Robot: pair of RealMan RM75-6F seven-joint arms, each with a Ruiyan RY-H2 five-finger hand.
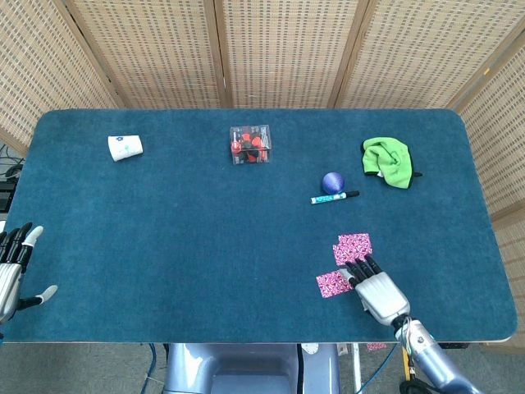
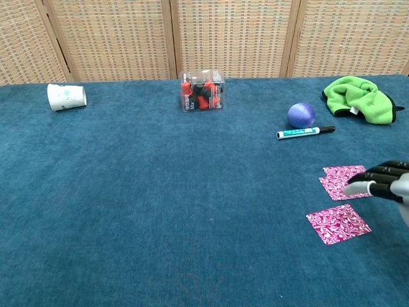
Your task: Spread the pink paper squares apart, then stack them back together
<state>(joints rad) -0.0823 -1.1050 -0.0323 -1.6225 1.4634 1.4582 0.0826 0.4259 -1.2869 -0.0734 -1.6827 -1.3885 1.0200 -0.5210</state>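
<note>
Right hand: the grey-and-black right hand (image 1: 377, 287) hovers just above the table, holding nothing, fingertips (image 2: 365, 177) near the overlapping upper pink patterned paper squares (image 1: 353, 246).
Loose square: a single pink paper square (image 2: 338, 222) lies just beside the hand, apart from the others, on the blue felt desk (image 1: 189, 238).
Left hand: the left hand (image 1: 15, 271) rests open-fingered at the desk's edge, holding nothing.

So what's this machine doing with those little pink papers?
It is spreading a small stack of pink paper squares apart on the blue table. The right robot hand is moving just above the table beside the remaining pink squares, and one pink square already lies apart, nearer the robot. The left robot hand sits idle and open at the table's far left edge. Stacking them back comes later.
</note>
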